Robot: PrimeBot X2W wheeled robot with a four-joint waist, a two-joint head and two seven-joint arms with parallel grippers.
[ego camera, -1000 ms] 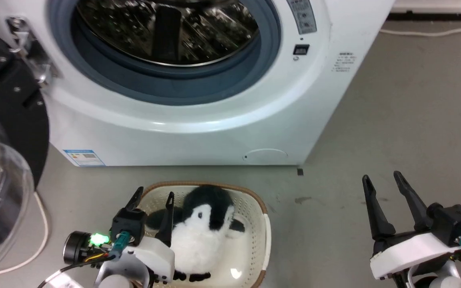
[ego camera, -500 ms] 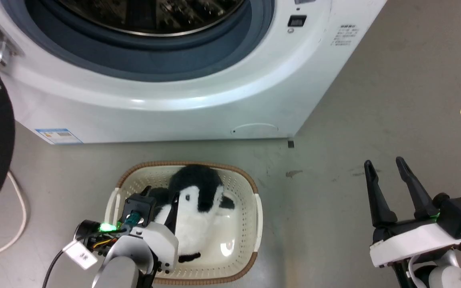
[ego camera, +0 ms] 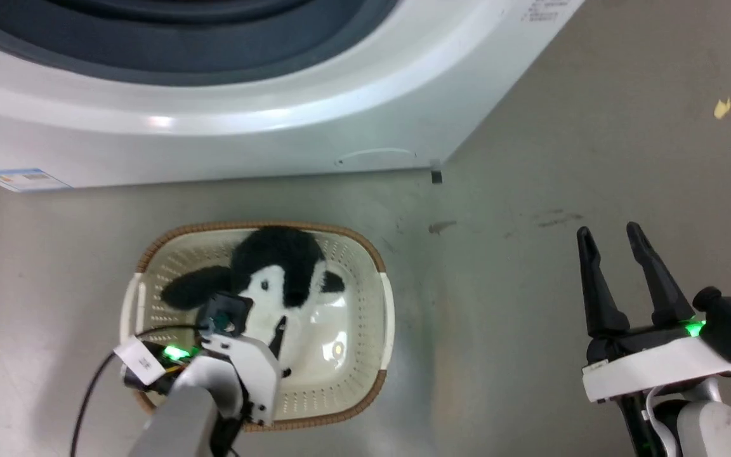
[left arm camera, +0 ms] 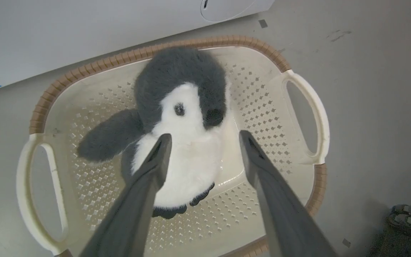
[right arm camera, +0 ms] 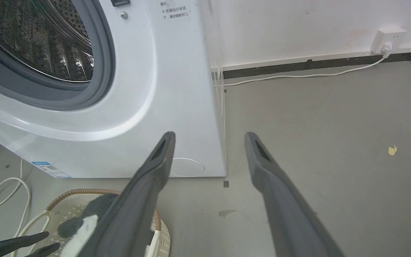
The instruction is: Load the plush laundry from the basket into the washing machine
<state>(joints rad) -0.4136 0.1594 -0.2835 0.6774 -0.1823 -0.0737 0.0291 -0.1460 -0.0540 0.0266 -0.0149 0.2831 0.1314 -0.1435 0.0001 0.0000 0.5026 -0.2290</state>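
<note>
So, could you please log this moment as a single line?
stage: pre-grasp | left gripper: open, above penguin in basket | right gripper: open, empty, above floor

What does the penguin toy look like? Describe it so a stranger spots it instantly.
Find the big white washing machine; on the floor before it sits a cream basket with a brown rim. The penguin toy lies inside: the only fluffy thing there, black with a white belly and face.

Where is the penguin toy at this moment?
Head view, lower left: the penguin toy lies inside the basket before the washing machine, with the left end effector open over it.
</note>
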